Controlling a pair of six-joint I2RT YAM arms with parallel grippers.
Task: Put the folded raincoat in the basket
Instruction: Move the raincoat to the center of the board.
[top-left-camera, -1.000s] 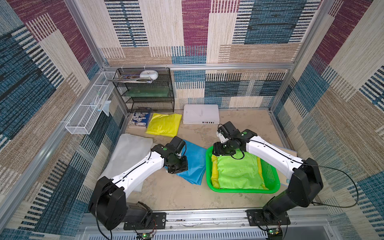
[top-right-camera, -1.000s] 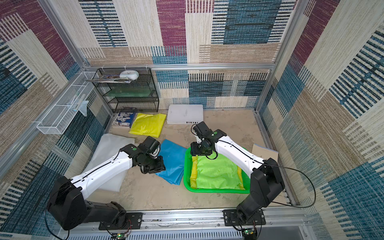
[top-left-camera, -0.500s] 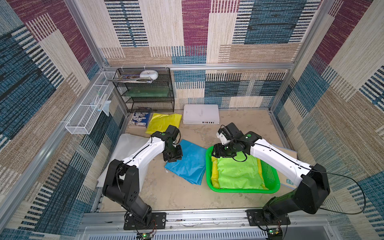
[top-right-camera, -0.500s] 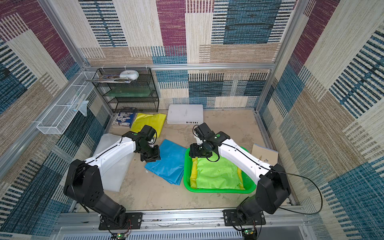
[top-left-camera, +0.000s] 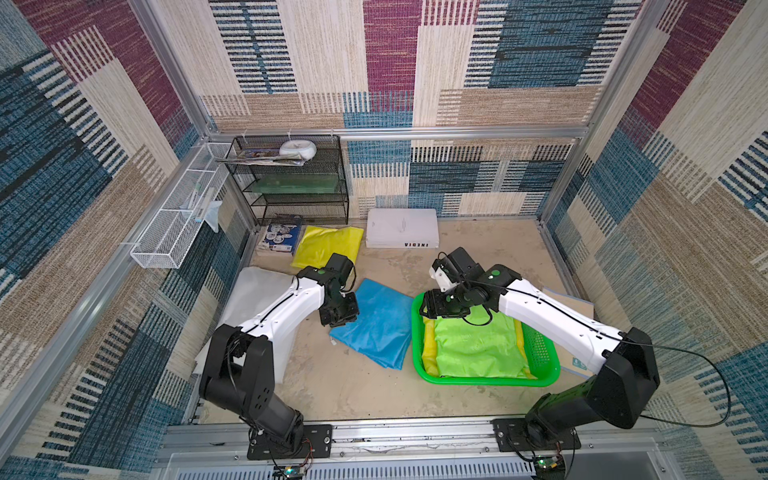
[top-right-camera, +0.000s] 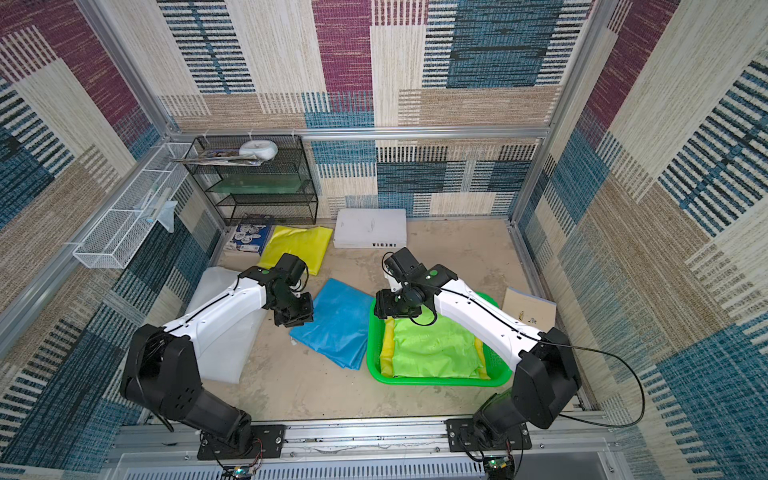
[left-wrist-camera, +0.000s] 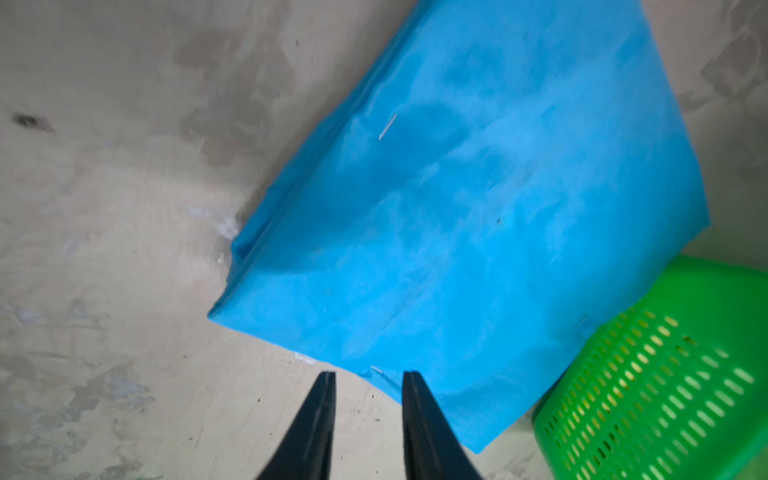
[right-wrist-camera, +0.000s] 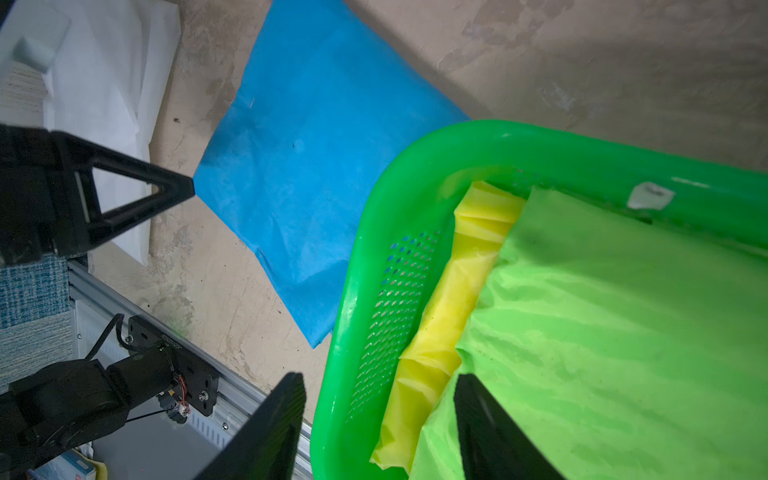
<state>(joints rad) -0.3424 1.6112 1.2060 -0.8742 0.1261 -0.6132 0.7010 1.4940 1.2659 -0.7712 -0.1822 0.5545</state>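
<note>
1. The basket stands on the surface toward its front right corner.
2. Inside the basket, a lime folded raincoat lies on top of a yellow folded raincoat. The yellow one shows only as strips along the lime one's left and right sides.
3. The blue folded raincoat lies flat near the middle of the surface. It is outside the basket, just beside its left wall.
4. The left hand is at the blue folded raincoat's side that faces the surface's left edge. Its fingers stand narrowly apart with nothing clamped. One fingertip hovers over the raincoat's edge, not touching it.
5. The right hand is over the basket's far left corner, fingers wide apart and empty. One finger is outside the wall and the other is above the lime folded raincoat.
6. A spare yellow raincoat lies toward the back left corner.
</note>
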